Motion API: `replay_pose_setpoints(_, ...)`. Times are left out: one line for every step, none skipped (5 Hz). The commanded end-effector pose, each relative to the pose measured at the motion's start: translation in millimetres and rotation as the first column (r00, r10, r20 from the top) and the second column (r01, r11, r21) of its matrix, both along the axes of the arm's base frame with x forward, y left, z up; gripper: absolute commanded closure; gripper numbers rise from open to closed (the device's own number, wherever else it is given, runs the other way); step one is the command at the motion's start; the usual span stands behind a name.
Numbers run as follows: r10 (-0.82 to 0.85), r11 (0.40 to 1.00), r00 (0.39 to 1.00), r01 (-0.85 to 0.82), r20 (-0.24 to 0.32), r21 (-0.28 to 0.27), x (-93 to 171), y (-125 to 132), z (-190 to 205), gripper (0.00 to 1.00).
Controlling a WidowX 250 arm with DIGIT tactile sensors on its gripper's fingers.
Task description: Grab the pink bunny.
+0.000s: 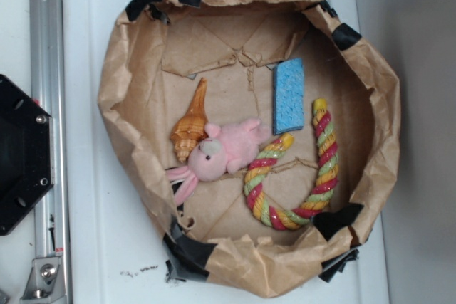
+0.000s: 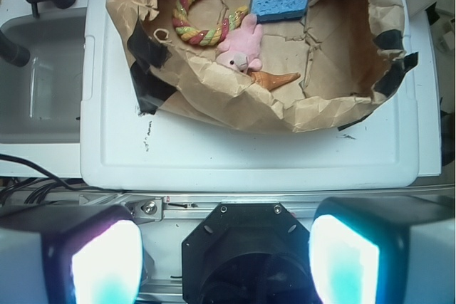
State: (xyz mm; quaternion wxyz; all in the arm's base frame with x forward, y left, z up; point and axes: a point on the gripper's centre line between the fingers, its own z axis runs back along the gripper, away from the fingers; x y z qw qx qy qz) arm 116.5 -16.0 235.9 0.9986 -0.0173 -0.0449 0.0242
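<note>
The pink bunny (image 1: pixel 224 151) lies on its side on the floor of a brown paper basin (image 1: pixel 125 105), its ears reaching toward the near-left wall. In the wrist view the pink bunny (image 2: pixel 240 46) shows far ahead, inside the basin (image 2: pixel 235 108). My gripper (image 2: pixel 226 261) is out of the exterior view. It hangs well back from the basin, over the robot's black base (image 2: pixel 246 247). Its two fingers stand wide apart with nothing between them.
An orange ridged shell toy (image 1: pixel 191 122) touches the bunny's head. A pink-yellow-green twisted rope (image 1: pixel 313 176) curves to the bunny's right, and a blue sponge (image 1: pixel 288 95) lies behind it. The basin's crumpled walls stand high, patched with black tape (image 1: pixel 187 250). A metal rail (image 1: pixel 44 69) runs along the left.
</note>
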Motion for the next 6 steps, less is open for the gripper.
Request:
replay_pose_setpoints(0.0,1.0,1.0,0.0,0.0,0.0,0,0,0,0.0)
replay_pose_setpoints(0.131,0.991,0.989,-0.127,0.075,-0.05,50,1,-30,0.0)
replay_pose_setpoints(0.242,0.967,0.963,-0.23,0.121,-0.107,99,8,-50,0.0)
replay_pose_setpoints(0.304,0.95,0.942,-0.29,0.142,-0.114,127,25,-75,0.0)
replay_pose_setpoints(0.351,0.936,0.933,-0.347,0.083,-0.052,137,56,-118,0.0)
replay_pose_setpoints(0.253,0.964,0.967,-0.249,0.031,-0.097,143,37,-171,0.0)
